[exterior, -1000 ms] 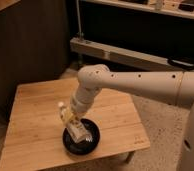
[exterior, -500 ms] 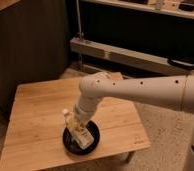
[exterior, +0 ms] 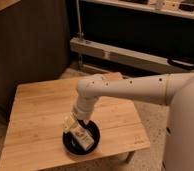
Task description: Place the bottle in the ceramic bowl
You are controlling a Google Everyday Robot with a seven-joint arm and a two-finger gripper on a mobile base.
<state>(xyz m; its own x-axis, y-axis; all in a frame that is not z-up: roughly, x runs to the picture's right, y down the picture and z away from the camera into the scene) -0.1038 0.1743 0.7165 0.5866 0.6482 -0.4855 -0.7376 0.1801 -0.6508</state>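
The glossy black ceramic bowl (exterior: 92, 145) sits on the wooden table (exterior: 35, 115) near its front edge. My white arm reaches down from the right, and the gripper (exterior: 74, 127) is low over the bowl's left half. The cream bottle (exterior: 83, 138) lies tilted inside the bowl, right at the gripper's end. The gripper and the bottle are the same pale colour and overlap, but the gripper is open and the bottle is resting free.
The table's front edge (exterior: 80, 159) runs just in front of the bowl. A dark wooden cabinet (exterior: 25, 45) stands behind the table at the left. A low metal shelf rail (exterior: 125, 55) runs along the back right. The floor is speckled.
The gripper has come down a little and toward the bowl, and the bottle has sunk with it from above the rim into the bowl.
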